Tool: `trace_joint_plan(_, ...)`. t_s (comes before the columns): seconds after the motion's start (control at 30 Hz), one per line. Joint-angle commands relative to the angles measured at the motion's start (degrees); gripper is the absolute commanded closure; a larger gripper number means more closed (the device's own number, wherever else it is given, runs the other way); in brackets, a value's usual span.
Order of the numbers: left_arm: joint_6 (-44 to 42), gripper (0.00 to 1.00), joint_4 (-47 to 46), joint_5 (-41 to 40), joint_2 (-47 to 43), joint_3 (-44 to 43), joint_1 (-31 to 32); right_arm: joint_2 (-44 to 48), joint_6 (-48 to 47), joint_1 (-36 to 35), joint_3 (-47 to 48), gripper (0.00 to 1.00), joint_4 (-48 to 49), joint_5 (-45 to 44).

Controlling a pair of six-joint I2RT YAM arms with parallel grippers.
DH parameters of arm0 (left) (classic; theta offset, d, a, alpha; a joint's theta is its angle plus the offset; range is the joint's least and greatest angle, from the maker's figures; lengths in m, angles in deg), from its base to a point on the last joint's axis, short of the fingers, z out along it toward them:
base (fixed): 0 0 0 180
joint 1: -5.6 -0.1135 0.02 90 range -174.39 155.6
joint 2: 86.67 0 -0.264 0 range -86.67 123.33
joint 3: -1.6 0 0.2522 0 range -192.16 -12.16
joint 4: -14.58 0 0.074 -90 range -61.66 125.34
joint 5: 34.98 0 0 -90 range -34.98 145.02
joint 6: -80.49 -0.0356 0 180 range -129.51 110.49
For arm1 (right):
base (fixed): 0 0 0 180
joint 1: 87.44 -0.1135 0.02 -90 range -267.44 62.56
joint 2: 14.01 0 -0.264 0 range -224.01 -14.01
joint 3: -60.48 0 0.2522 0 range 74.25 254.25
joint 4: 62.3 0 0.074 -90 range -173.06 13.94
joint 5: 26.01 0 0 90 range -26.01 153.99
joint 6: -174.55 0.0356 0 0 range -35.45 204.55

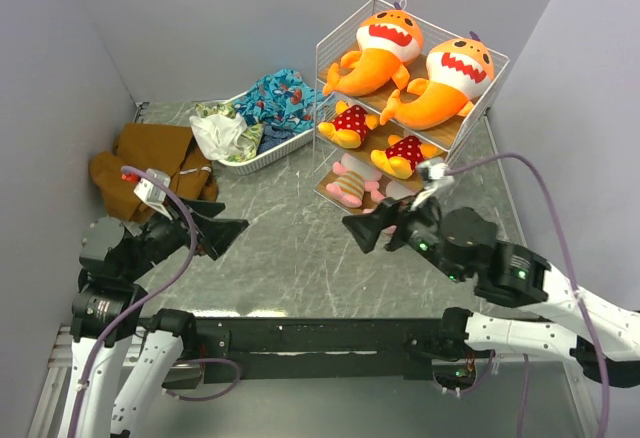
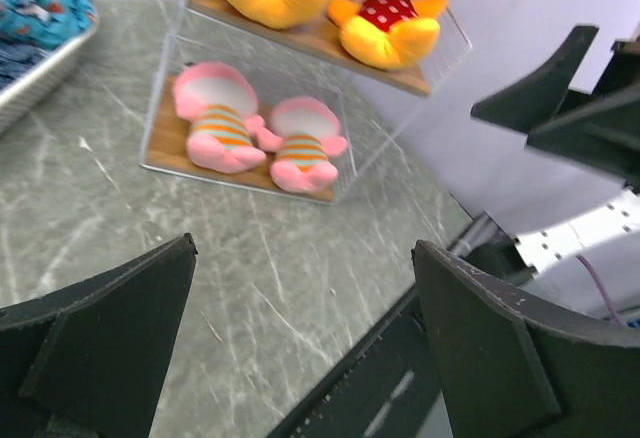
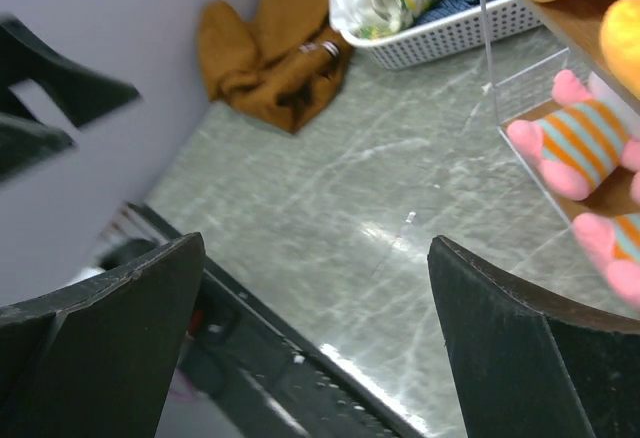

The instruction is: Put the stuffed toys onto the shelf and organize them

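Observation:
The white wire shelf [image 1: 497, 70] stands at the back right. Two orange shark plushes [image 1: 385, 50] [image 1: 445, 80] lie on its top tier. Two yellow dolls in red polka-dot dresses [image 1: 348, 123] [image 1: 402, 155] sit on the middle tier, also in the left wrist view [image 2: 390, 24]. Two pink striped plushes [image 1: 350, 182] lie on the bottom tier, seen in the left wrist view [image 2: 222, 130] [image 2: 303, 144] and the right wrist view [image 3: 580, 144]. My left gripper [image 1: 232, 230] is open and empty over the table's left. My right gripper [image 1: 358, 230] is open and empty in front of the shelf.
A low white basket [image 1: 262, 153] with blue and green patterned clothes [image 1: 276, 100] stands at the back centre. A brown cloth [image 1: 150, 163] lies at the back left. Grey walls close in on both sides. The black rail [image 1: 320, 333] runs along the near edge.

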Motion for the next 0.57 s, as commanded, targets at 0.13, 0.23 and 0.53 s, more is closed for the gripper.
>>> trace_joint_plan(0.13,1.4,0.04,-1.4,6.3,0.1,-3.3,-0.1,7.8,7.5,0.1,-3.6,0.0,-0.1,-4.7)
trace_joint_plan(0.23,2.4,0.04,-3.1,7.6,0.3,-3.0,-0.1,8.6,6.6,0.1,-3.9,0.0,0.1,-4.3)
trace_joint_plan(0.53,3.5,0.04,-5.1,6.1,0.7,-2.4,-0.1,8.0,6.4,0.2,-4.0,0.0,1.0,-4.7)
